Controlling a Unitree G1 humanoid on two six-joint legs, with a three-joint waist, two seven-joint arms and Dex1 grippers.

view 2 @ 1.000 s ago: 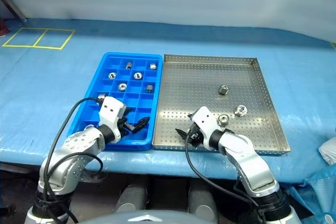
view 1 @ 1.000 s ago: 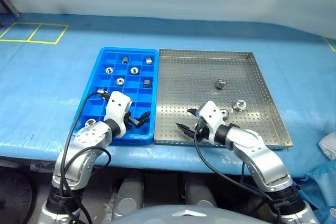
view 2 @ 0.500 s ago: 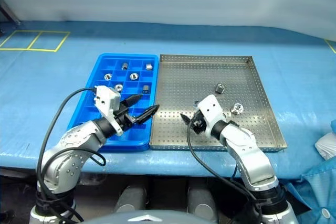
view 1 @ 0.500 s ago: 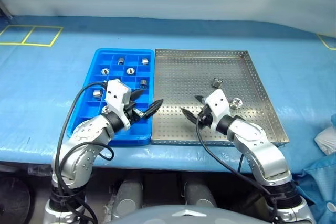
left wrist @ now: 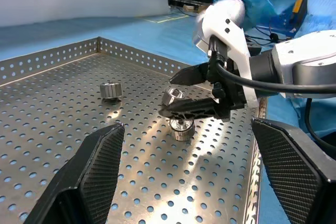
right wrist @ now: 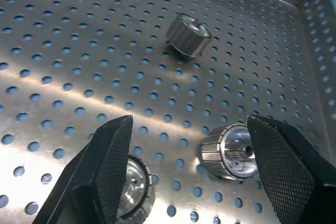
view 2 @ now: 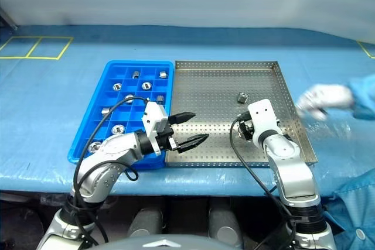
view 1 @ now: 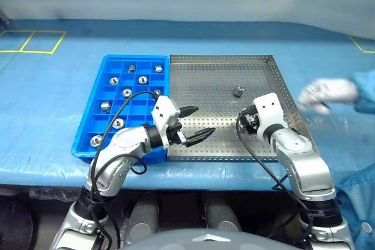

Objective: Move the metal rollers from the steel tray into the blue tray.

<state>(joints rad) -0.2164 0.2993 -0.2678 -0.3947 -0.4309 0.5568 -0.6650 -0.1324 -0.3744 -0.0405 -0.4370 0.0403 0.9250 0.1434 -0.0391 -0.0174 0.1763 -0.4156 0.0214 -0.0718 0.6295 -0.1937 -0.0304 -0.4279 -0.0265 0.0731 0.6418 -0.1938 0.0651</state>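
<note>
Both arms have swung toward the robot's right since a second ago. Then the left end effector [view 1: 196, 123] hung over the blue tray's [view 1: 94, 106] near edge; now it hovers over the steel tray's [view 1: 220, 68] near left part, fingers spread wide and empty. The right end effector [left wrist: 181, 94], jaws apart and holding nothing, sits low over two metal rollers [right wrist: 229, 150] near the tray's right rim, one lying between its fingers. A third roller [view 1: 238, 91] lies apart, farther back. Other rollers [view 1: 126, 92] fill blue compartments. A person's gloved hand [view 1: 327, 92] reaches in at the right.
</note>
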